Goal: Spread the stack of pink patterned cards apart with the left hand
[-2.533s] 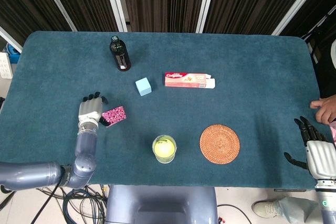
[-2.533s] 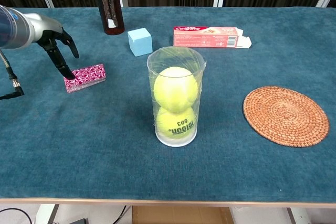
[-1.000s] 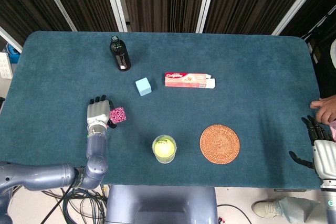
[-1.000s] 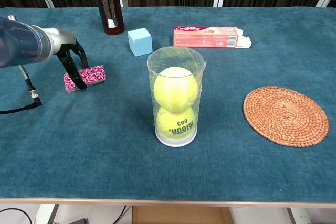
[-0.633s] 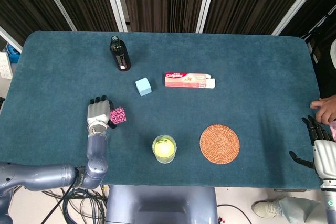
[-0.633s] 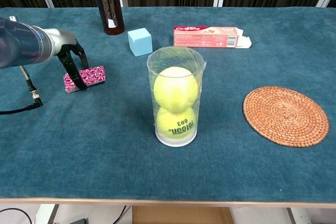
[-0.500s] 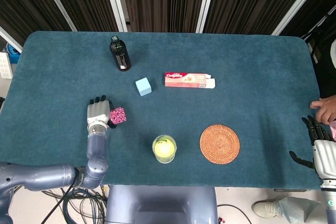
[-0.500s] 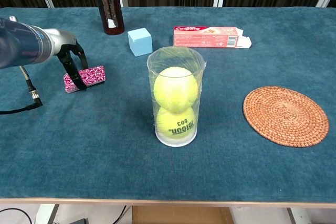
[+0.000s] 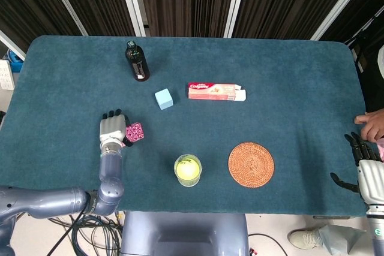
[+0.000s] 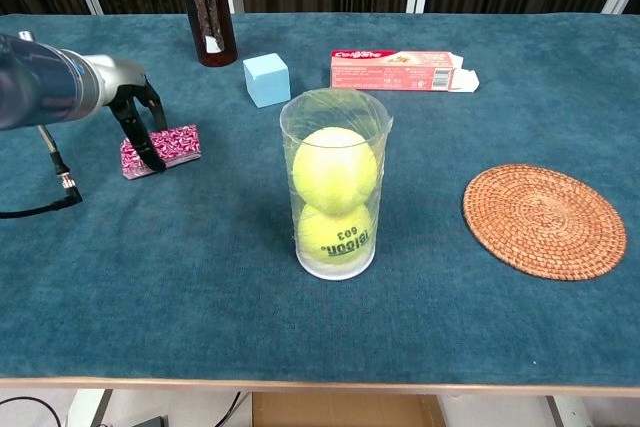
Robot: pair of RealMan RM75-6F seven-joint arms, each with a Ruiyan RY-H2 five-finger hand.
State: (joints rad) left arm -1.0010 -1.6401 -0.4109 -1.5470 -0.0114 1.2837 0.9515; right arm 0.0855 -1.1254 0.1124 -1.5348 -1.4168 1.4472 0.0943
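Pressing down on one stack of pink patterned cards (image 9: 134,131), the left hand (image 9: 113,128) lay over its left part, near the table's left side.
From the head view the right hand (image 9: 368,175) rested empty, fingers apart, at the right edge. From the chest view the left hand's dark fingers (image 10: 150,150) stood on the one still-squared stack; too firm a press might push it along whole instead of fanning it. One bottle (image 10: 207,5), two tennis balls (image 10: 338,169).

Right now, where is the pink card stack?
The pink card stack lies on the table's left side, under the left hand's fingers, in front of the dark bottle and left of the tennis-ball tube.
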